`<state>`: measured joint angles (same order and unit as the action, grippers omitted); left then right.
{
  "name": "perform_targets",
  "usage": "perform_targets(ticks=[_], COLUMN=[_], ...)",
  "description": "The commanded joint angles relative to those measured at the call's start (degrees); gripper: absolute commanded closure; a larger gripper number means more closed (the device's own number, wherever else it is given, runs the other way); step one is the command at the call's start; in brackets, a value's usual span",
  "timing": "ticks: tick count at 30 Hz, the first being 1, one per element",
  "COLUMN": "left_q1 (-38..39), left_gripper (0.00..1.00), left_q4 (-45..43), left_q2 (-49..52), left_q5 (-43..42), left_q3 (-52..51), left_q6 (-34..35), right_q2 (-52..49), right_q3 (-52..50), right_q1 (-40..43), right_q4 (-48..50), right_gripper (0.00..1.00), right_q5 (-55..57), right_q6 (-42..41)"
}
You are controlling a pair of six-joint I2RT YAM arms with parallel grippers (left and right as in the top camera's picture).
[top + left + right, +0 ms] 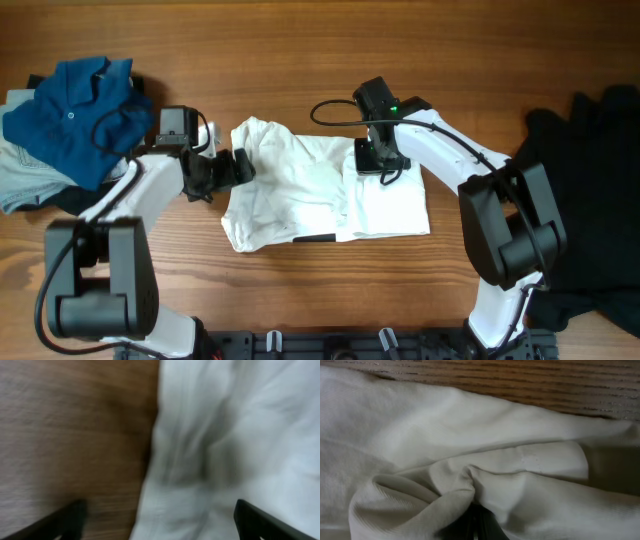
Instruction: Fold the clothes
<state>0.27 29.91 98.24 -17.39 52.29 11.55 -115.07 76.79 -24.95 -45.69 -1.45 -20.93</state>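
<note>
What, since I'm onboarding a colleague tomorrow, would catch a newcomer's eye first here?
The rumpled white shirt at the middle of the table stands out, the right gripper pinching a pucker of it and the open left gripper at its left edge. A blue polo lies far left, a black heap far right.

I see my left arm and right arm: white shells, black joints, a looping black cable, one green light.
</note>
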Motion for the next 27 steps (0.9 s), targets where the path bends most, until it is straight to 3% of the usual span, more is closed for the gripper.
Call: perform_targets(ticks=[1, 4, 10, 18, 22, 23, 25, 27], left_q1=[0.3, 0.8, 5.3, 8.9, 8.9, 8.8, 8.8, 8.8], left_gripper=[0.05, 0.09, 0.19, 0.31, 0.55, 0.71, 0.96, 0.96], left_q4=[-0.1, 0.3, 4.8, 8.8, 8.5, 8.1, 7.4, 6.5], left_q2=[5.6, 8.0, 9.8, 9.9, 9.9, 9.9, 9.9, 9.9], left_q5=[-3.2, -7.2, -7.0, -4.6, -4.6, -4.6, -4.6, -1.6], left_q3=[-0.4, -0.4, -0.4, -1.5, -1.7, -1.7, -1.7, -1.6], left_q6=[-5.5, -10.4, -17.6, -17.5, -16.8, -16.7, -16.4, -12.7], right_q2=[-2.1, -2.1, -2.1, -2.1, -2.1, -2.1, -2.0, -1.6], right_q3=[-0.4, -0.4, -0.4, -0.4, -0.4, -0.4, -0.3, 0.0], right_q1=[-0.1, -0.1, -0.1, -0.1, -0.1, -0.1, -0.1, -0.1], right_q4=[0.0, 0.1, 0.0, 0.1, 0.0, 0.0, 0.0, -0.4], right_gripper=[0.96, 0.95, 0.95, 0.95, 0.96, 0.96, 0.96, 0.96], right_q5=[0.3, 0.3, 0.3, 0.3, 0.3, 0.3, 0.3, 0.3], right_q6=[-0.1, -0.1, -0.1, -0.1, -0.1, -0.1, -0.1, -0.1])
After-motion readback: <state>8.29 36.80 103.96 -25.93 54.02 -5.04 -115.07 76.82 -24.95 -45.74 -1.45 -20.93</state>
